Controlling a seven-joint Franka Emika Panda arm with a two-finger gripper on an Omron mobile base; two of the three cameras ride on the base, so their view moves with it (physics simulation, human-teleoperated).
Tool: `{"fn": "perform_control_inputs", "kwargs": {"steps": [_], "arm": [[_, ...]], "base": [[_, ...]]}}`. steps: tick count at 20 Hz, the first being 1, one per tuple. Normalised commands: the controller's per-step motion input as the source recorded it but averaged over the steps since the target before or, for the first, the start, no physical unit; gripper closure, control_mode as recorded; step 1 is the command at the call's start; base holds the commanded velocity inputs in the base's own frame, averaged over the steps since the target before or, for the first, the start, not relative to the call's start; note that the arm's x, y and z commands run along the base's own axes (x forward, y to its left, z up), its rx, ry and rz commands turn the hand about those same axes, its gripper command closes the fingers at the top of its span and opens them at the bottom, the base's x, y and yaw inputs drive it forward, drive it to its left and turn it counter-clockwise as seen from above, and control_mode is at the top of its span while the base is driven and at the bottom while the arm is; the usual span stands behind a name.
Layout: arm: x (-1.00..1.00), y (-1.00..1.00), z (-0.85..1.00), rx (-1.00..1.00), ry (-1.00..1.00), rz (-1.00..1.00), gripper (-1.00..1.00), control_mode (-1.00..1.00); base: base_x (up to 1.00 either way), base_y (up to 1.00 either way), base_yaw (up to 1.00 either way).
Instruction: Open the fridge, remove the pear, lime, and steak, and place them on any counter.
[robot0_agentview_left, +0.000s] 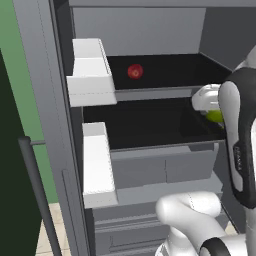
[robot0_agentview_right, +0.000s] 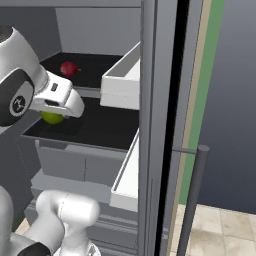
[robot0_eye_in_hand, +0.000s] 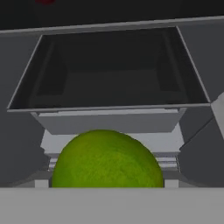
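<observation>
The tall grey fridge (robot0_agentview_left: 150, 30) stands open in front of us, with white door bins (robot0_agentview_left: 92, 75) on the swung-out door and black shelves inside. We see the small dark red pear (robot0_agentview_left: 135, 71) resting on the upper black shelf (robot0_agentview_left: 170, 70), toward its back. The smooth yellow-green lime (robot0_eye_in_hand: 107, 159) sits at the gripper (robot0_agentview_right: 56, 116), large and close in the hand view, above the lower black shelf (robot0_agentview_right: 100, 127). Our gripper is closed on the lime and holding it. 2 grey drawers (robot0_agentview_left: 165, 167) sit below the shelves.
</observation>
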Motion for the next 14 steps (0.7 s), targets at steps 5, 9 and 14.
{"fn": "perform_control_inputs", "kwargs": {"steps": [5, 9, 14], "arm": [[-0.59, 0.01, 0.01, 0.03, 0.04, 0.00, 1.00, -1.00], [-0.03, 0.00, 0.00, 0.00, 0.01, 0.00, 1.00, -1.00], [0.00, 0.00, 0.00, 0.00, 0.00, 0.00, 1.00, -1.00]], "base": [[0.00, 0.00, 0.00], [0.00, 0.00, 0.00], [0.00, 0.00, 0.00]]}}
